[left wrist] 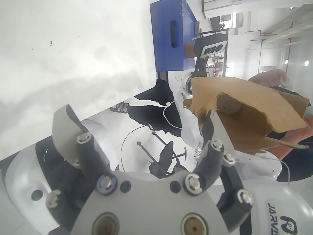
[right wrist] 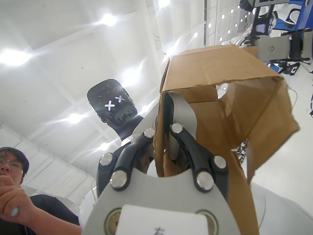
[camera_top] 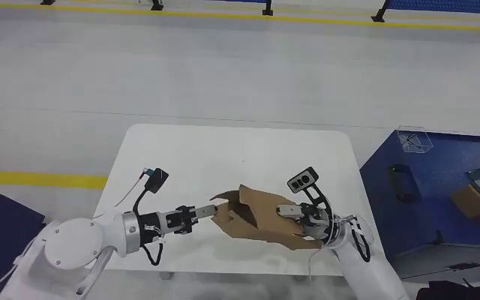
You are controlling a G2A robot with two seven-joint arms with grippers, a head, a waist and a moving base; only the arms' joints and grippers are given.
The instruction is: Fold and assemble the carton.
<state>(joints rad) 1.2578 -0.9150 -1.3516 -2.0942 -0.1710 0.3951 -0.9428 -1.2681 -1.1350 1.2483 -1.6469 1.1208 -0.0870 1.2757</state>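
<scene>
Carton [camera_top: 259, 217] hangs between your 2 grippers over the near part of the table [camera_top: 225, 157], toward its near right corner. It is clear of the surface. It is brown and partly opened into a tube, with ragged flaps loose at its open ends. Your right gripper [right wrist: 167, 113] is clamped on 1 side wall of the carton: 1 finger [right wrist: 182, 110] lies inside against the cardboard, and the other is hidden behind the wall. Your left gripper [left wrist: 137, 113] stands wide, with nothing held between its fingers. 1 fingertip [left wrist: 214, 123] sits at the torn edge of the carton's open end that faces the table's left edge, and the other finger is well apart from the cardboard.
</scene>
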